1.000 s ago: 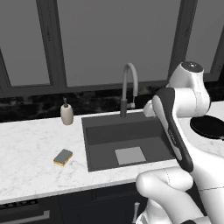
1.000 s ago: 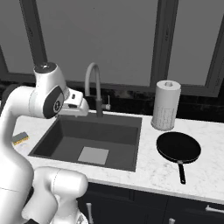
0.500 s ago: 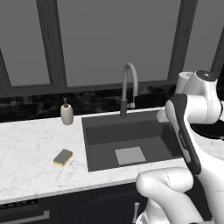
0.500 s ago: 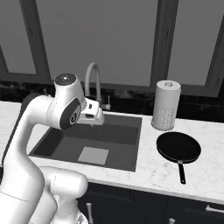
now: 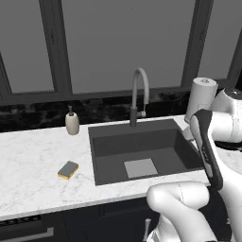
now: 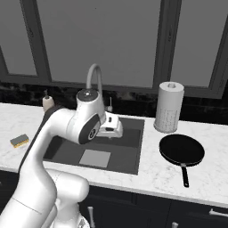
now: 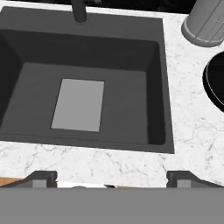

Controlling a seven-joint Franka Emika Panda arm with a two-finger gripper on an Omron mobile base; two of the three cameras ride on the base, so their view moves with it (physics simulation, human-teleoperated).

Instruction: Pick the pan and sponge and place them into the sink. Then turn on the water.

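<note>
Black against white marble, the pan (image 6: 181, 150) sits on the worktop (image 6: 156, 173) in the right base view, well to the right of the end effector (image 6: 111, 129), which hangs over the sink (image 6: 129, 153); its handle points toward the worktop's front edge. A paper towel roll (image 6: 168, 107) stands just behind it. In the left base view the sponge (image 5: 68, 169) lies on the sink's far left side, apart from the basin. In the hand view the fingertips (image 7: 41, 177) stand wide apart, holding nothing, with the pan's rim at the right edge. Judged from this, the pan is the nearer target.
</note>
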